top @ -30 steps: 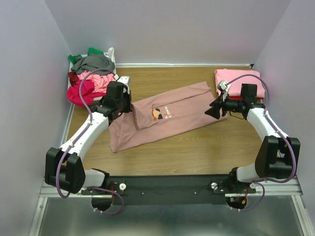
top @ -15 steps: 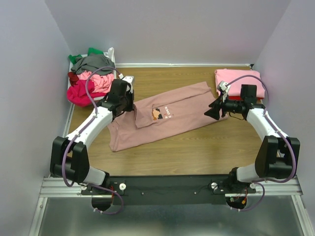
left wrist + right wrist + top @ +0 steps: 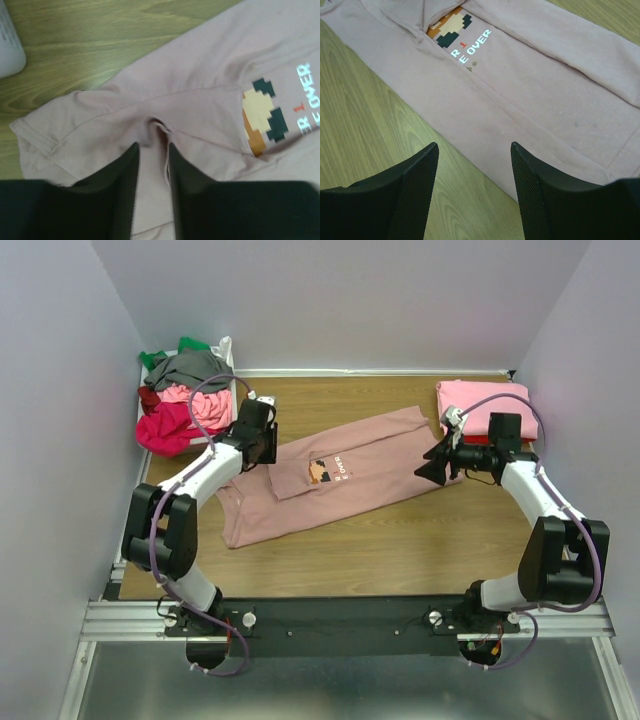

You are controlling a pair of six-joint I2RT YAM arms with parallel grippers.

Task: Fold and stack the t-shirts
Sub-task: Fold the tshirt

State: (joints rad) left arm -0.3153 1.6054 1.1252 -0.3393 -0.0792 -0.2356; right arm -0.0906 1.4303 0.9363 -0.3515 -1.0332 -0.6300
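Two grippers flank one dusty-pink t-shirt (image 3: 340, 475), which you see spread in a long slanted strip across the middle of the wooden table (image 3: 400, 540), its pixel-art print (image 3: 322, 472) facing up. Your left gripper (image 3: 154, 145) sits low at the shirt's left end, by a sleeve. Its jaws are parted only a little, with a small pucker of cloth just at their tips, and nothing shows clamped between them. Your right gripper (image 3: 475, 147) hovers at the shirt's right end, jaws wide apart and holding nothing, the cloth's edge and bare wood beneath. A loose heap of t-shirts (image 3: 185, 400), grey, green, red and bright pink, lies in the far left corner. A folded pink t-shirt (image 3: 480, 405) lies in the far right.
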